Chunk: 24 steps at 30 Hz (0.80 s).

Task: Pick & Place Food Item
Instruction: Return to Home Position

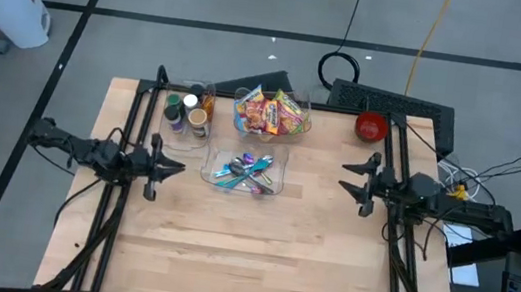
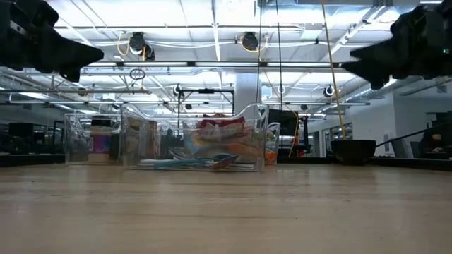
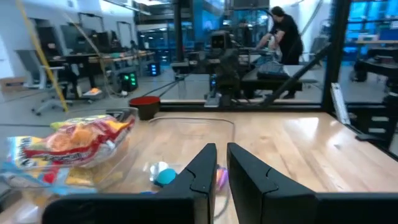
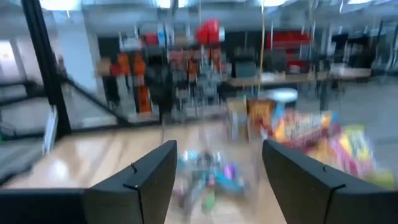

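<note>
Heading home, spoons binned

On the table (image 1: 256,256), the front transparent bin (image 1: 278,185) sits between the left pincer (image 1: 175,166), all but pressed together, and the right pincer (image 1: 345,175), spread and empty. The spoons (image 1: 245,172) lie inside it. Homing seems underway; next, both arms should draw clear.

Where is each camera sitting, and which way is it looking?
High view: above the table, looking straight down; left gripper and right gripper either side of the spoon bin.
Low view: at tabletop height, looking level at that bin; arms in the top corners.
Left wrist view: on the left arm, looking past its shut fingers over the spoons toward the red bowl.
Right wrist view: on the right arm, looking between its open fingers at the spoons.
Shared: both wrist views see the spoons, from opposite sides.
</note>
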{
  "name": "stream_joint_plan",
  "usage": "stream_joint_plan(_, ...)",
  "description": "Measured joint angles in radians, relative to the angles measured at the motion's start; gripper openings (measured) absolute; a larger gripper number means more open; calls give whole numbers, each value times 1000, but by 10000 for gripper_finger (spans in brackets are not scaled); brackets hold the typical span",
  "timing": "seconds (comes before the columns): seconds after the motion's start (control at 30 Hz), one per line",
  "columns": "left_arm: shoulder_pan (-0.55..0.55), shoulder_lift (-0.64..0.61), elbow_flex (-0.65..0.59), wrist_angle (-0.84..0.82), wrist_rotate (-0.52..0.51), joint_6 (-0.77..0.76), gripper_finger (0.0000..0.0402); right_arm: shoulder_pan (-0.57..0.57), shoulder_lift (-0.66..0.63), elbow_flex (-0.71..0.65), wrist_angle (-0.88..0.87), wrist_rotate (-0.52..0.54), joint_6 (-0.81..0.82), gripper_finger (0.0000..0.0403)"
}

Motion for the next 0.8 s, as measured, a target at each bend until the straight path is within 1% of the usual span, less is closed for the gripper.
stream_joint_plan(0.13,9,0,0,-1,20,4,40,0,0,-27,-13,1,-5,229)
stream_joint_plan(0.43,43,0,0,-3,21,-12,40,0,0,-30,-70,0,-12,231)
stream_joint_plan(0.6,43,0,-1,4,21,-14,40,0,0,-31,-67,0,37,232)
stream_joint_plan(0.8,43,0,-2,6,21,-16,40,0,0,-32,-49,3,40,228)
